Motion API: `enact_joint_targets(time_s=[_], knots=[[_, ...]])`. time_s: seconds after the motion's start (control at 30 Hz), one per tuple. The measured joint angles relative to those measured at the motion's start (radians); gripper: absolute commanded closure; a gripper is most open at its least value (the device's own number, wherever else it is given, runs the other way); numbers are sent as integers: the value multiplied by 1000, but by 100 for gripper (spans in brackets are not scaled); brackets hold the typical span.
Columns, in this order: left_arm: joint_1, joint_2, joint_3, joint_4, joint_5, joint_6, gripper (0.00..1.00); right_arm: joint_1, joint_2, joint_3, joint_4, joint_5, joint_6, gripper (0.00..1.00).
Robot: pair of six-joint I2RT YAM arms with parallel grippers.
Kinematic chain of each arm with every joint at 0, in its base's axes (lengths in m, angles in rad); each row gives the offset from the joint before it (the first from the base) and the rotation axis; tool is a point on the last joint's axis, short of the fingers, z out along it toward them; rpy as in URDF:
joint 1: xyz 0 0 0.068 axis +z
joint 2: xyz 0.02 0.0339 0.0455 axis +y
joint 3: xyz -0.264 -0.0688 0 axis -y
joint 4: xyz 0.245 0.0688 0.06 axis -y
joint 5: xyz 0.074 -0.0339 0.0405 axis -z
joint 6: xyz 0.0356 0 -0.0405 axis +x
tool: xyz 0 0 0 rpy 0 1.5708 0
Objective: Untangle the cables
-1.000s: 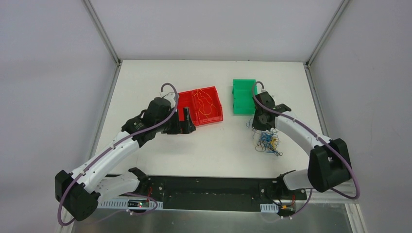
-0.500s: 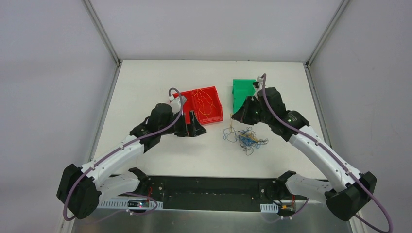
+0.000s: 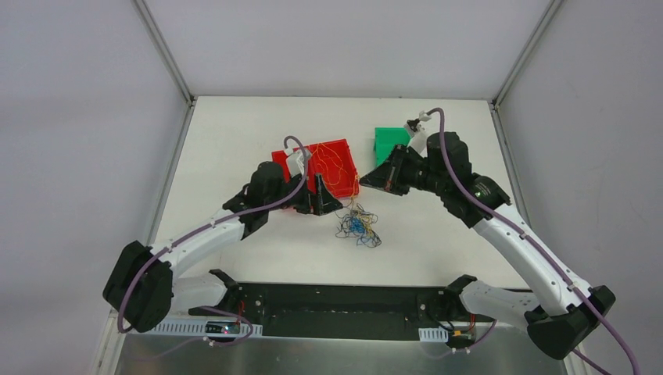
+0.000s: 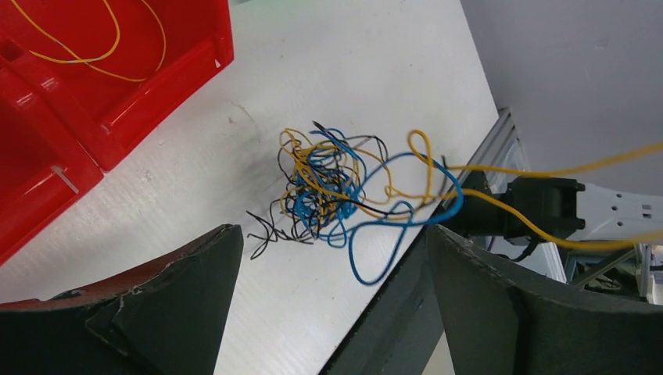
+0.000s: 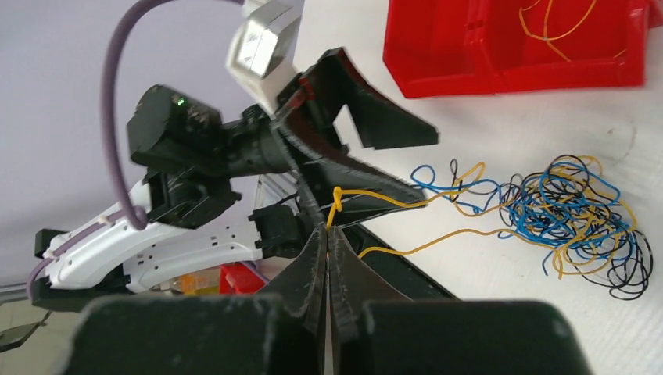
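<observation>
The left arm [image 3: 195,238] reaches in from the near left corner across the white tabletop [image 3: 234,148], with its wrist beside the near edge of a red bin [image 3: 342,147]. Several loose yellow wires [image 3: 328,164] lie curled inside that bin. The left gripper [image 3: 323,201] sits just off the bin's near right corner, its jaws spread wide with nothing between the pads; in its wrist view the two dark fingers [image 4: 164,305] frame the cables from either side without touching them. The cables [image 3: 358,226], a loose knot of blue, yellow and black wires, lie on the tabletop just right of the left gripper and a little nearer the arm bases. A yellow strand [image 5: 337,197] rises out of the knot up and to the right, to the right gripper [image 3: 367,183], whose jaws are pinched tight on it, with a small loop of the strand showing just above the fingertips. Behind the right gripper stands a green bin [image 3: 387,139], partly hidden by the right arm [image 3: 516,234], which stretches in from the near right corner
</observation>
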Motion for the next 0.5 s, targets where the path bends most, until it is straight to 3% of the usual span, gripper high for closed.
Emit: enact_joint_targets(time_s=[0.1, 0.17, 0.23, 0.27, 0.3, 0.5], knots=[[-5, 90, 32, 6, -2, 8, 17, 10, 0, 0, 6, -25, 19, 100], [-6, 148, 60, 6, 1, 10, 29, 14, -3, 0, 6, -39, 29, 100], [-13, 190, 80, 8, 5, 8, 61, 16, -8, 0, 6, -42, 34, 100], [-18, 206, 90, 10, 8, 6, 85, 16, -12, 0, 5, -40, 36, 100], [-25, 217, 96, 14, 11, 8, 100, 16, -18, 0, 4, -37, 37, 100], [-56, 225, 98, 27, 24, 9, 100, 18, -76, 11, -83, 69, 21, 100]])
